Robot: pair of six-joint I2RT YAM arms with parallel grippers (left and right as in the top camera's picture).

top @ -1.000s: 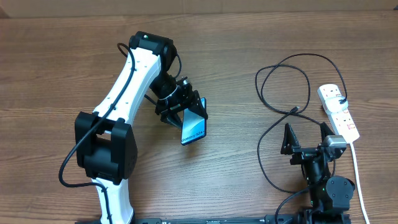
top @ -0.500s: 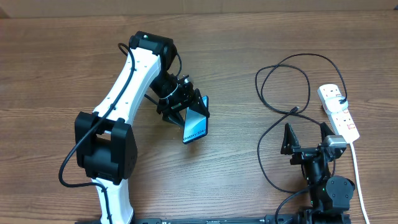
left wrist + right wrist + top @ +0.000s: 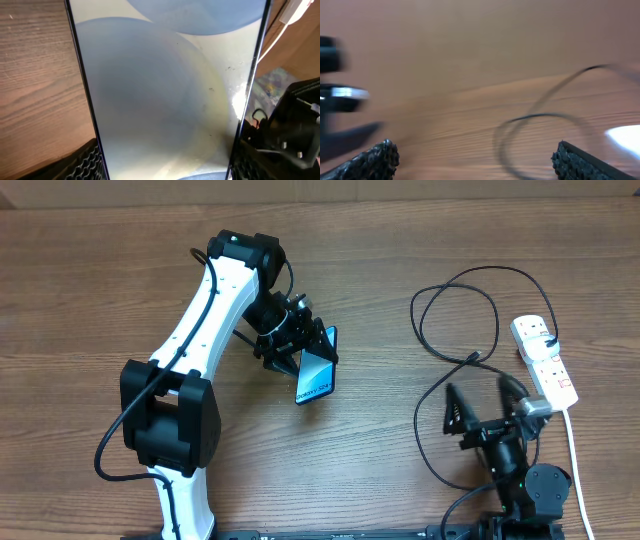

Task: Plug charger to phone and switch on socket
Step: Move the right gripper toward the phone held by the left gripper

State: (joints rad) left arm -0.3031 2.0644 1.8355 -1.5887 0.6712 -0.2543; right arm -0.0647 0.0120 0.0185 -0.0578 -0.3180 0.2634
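1. Seen from overhead, a wooden table (image 3: 100, 260) holds two robot arms: a white one on the left and a black one at the near right edge.
2. The left gripper (image 3: 303, 352) is clamped on the phone (image 3: 314, 376) at centre-left. It holds the phone tilted, blue screen towards the right, small text at its near end. In the left wrist view the phone (image 3: 165, 90) fills the picture between the textured pads (image 3: 85, 162).
3. The right gripper (image 3: 480, 402) holds nothing. Its two fingers are spread wide, just near of the cable loops.
4. The charger (image 3: 414, 310), a thin black cable, lies in loose loops at right. Its connector tip (image 3: 477, 357) rests on the wood, well apart from the phone.
5. The socket (image 3: 545, 360), a white power strip, lies along the far-right side, and the cable runs to it. I cannot tell how its switches are set.
6. The right wrist view is blurred, showing a curve of cable (image 3: 540, 117), fingertips, part of the left gripper with the phone, and a bit of the white strip.
7. Risks, as I judge them:
   - The tip is tiny and lies flat, so closing fingers could push it away or pinch only the cable.
   - The loops could catch a finger and drag.
   - An off-line push into the port (not visible here) could twist the phone in its grip.
   - The strip is light and may slide when a switch is pressed.
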